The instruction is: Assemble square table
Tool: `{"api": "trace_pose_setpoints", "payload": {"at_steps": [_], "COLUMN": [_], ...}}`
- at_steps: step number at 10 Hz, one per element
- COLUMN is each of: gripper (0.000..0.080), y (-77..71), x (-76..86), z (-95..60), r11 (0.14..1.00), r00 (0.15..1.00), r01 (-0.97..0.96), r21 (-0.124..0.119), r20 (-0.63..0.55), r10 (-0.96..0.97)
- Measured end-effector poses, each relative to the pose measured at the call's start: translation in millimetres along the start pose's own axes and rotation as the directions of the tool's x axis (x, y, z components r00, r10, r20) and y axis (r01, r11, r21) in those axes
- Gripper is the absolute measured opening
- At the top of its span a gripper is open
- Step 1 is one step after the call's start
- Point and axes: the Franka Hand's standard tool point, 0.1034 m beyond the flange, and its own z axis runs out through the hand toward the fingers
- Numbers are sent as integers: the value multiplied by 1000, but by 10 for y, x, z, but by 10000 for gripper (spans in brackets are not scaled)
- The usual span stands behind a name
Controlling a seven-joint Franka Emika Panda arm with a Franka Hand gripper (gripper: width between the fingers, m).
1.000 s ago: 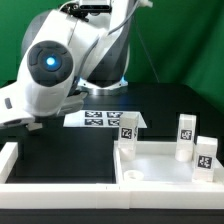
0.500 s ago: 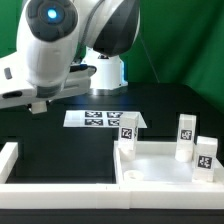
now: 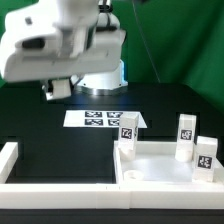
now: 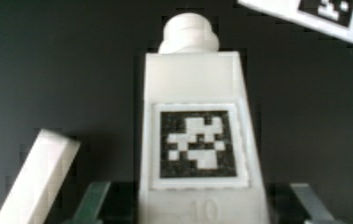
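Between the claw (image 4: 194, 205) fingers in the wrist view, you are seeing a white tagged leg (image 4: 198, 110) being gripped at its lower end, the fingers pressing on both sides and the rounded peg end pointing away toward 12 o'clock. Another white piece (image 4: 45, 175) is lying just beside it at 8 o'clock, apart from it. On the black surface (image 3: 60, 140) in the exterior view, the square table top (image 3: 160, 160) is resting at 4 o'clock with three tagged legs (image 3: 186, 135) standing upright along its rim. The marker board (image 3: 98, 118) is lying flat near the centre. The arm (image 3: 55, 40) is hanging at 11 o'clock, and the low white border wall (image 3: 60, 185) is running along 6 o'clock.
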Motion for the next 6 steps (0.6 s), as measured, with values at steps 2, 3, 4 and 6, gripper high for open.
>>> {"api": "trace_pose_setpoints", "payload": {"at_steps": [2,3,4,6], "gripper": [291,291,291,291], "y": [62,93,61,-241], "x": [24,59,104,534], "z": [44,29,81,-127], "r11": [1000,1000,998,989], "r00": [993,980,963,912], "r01": [-12,-14,-66,-147], "r21": [-16,-28,-22,7], "r20": [-120,-200,-265,-386], "r10": [10,8,58,139]}}
